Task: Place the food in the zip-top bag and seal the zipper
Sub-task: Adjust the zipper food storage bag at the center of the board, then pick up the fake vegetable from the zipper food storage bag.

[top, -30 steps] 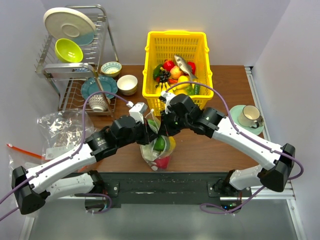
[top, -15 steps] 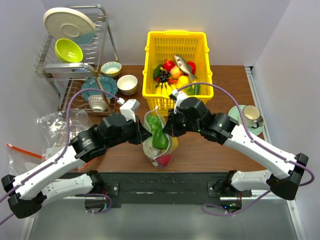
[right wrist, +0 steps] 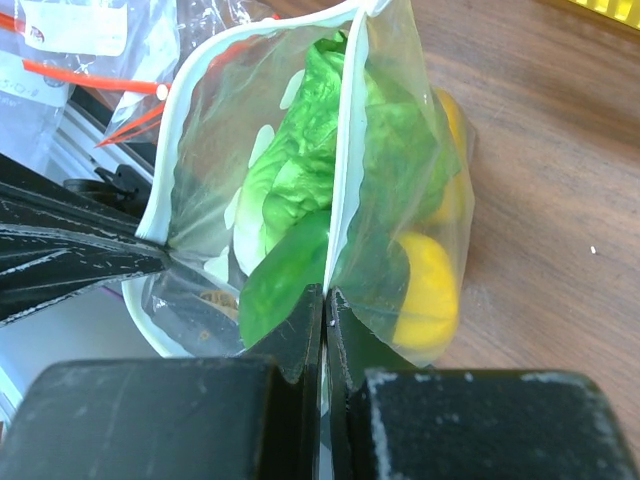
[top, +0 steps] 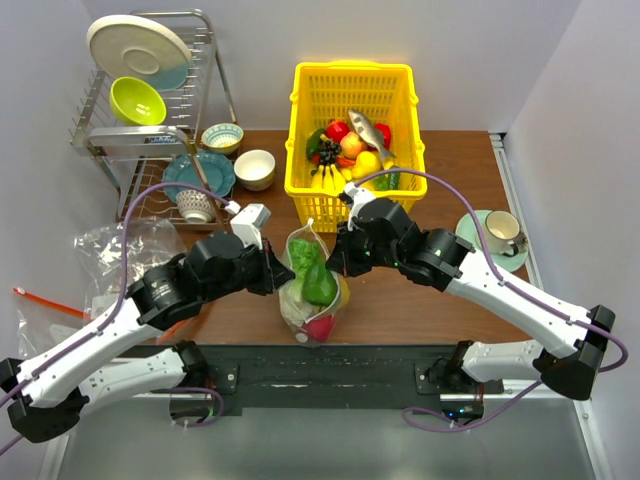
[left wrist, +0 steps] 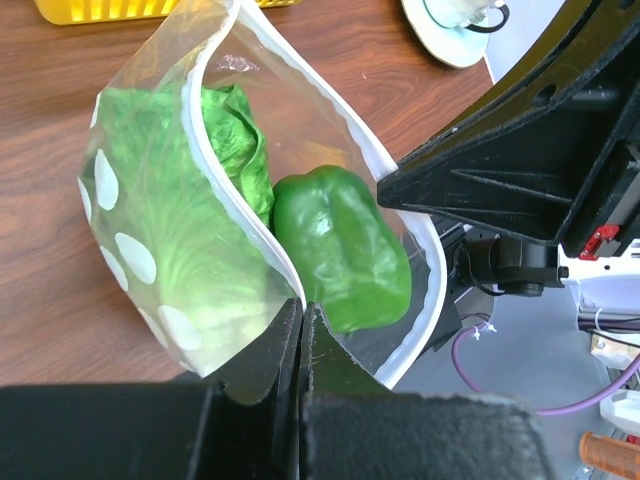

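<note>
Recommendation: with left gripper (left wrist: 302, 312) and right gripper (right wrist: 325, 297) pinching zip-top bag (left wrist: 150, 255), draw zipper (right wrist: 346, 135) taut, clear of food (left wrist: 340, 250).

A robotics lab's mock kitchen: plain white partition panels (top: 470, 60) box in a brown wooden counter (top: 450, 170) carrying a chrome wire dish rack (top: 140, 148) of crockery, a yellow plastic basket (top: 352, 75) and a cup on a green saucer (top: 497, 232), with two black-and-white robot arms (top: 500, 285) bolted at its edge
</note>
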